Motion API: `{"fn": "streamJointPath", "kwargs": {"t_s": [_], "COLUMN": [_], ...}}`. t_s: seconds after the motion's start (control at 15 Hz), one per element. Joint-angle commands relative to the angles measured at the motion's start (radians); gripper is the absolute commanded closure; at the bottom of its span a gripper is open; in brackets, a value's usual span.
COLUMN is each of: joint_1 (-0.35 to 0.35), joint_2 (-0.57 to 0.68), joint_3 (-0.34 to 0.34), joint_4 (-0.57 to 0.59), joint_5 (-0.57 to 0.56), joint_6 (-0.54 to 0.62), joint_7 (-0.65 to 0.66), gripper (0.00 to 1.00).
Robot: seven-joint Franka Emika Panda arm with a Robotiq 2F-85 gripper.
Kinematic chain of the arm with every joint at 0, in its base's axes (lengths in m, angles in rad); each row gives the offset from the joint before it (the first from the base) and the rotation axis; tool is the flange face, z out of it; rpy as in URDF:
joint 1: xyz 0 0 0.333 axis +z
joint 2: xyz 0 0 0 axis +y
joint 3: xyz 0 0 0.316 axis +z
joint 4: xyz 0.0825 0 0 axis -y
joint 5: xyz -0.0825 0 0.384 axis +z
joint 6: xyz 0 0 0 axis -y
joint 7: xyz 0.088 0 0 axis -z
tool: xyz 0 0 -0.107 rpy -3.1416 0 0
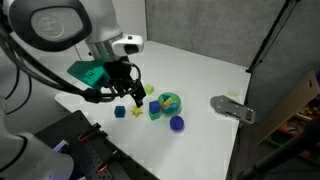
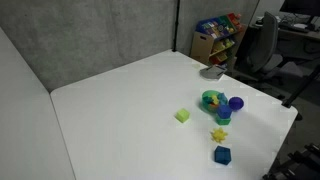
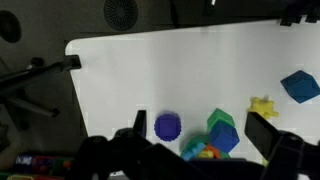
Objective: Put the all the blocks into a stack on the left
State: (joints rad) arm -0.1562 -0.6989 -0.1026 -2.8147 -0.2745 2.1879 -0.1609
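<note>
Blocks lie loose on the white table (image 1: 200, 65), none held. In an exterior view my pincer (image 1: 127, 88) hangs over the table near the blue block (image 1: 119, 112) and yellow block (image 1: 136, 111), with the green pile (image 1: 166, 103) and purple block (image 1: 176, 123) beyond. In an exterior view the lime block (image 2: 182, 116) lies apart from the green pile (image 2: 212, 101). In the wrist view my fingers (image 3: 262, 130) stand wide, and the purple block (image 3: 168, 126) shows between them on the table.
</note>
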Motion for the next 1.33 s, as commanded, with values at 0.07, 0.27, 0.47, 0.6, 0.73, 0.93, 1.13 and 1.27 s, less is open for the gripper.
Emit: {"fn": "streamJointPath", "kwargs": {"t_s": [0.07,0.27,0.47,0.6,0.73,0.93,1.13,1.27], "joint_1": [0.004,0.004,0.018,0.032,0.055,0.086,0.114,0.130], "joint_2": [0.000,0.002,0.047,0.081,0.118,0.173,0.255,0.320], "joint_3": [-0.003,-0.003,0.000,-0.001,-0.004,-0.001,0.000,0.000], "joint_4": [0.002,0.002,0.041,0.076,0.119,0.179,0.249,0.296], "joint_5": [-0.001,-0.001,0.013,0.027,0.052,0.095,0.151,0.193], "joint_6": [-0.004,-0.004,-0.001,-0.004,-0.016,-0.027,-0.031,-0.033], "joint_7": [0.002,0.002,0.006,0.002,-0.009,-0.009,-0.004,-0.005], "gripper": [0.00,0.00,0.00,0.00,0.00,0.00,0.00,0.00]}}
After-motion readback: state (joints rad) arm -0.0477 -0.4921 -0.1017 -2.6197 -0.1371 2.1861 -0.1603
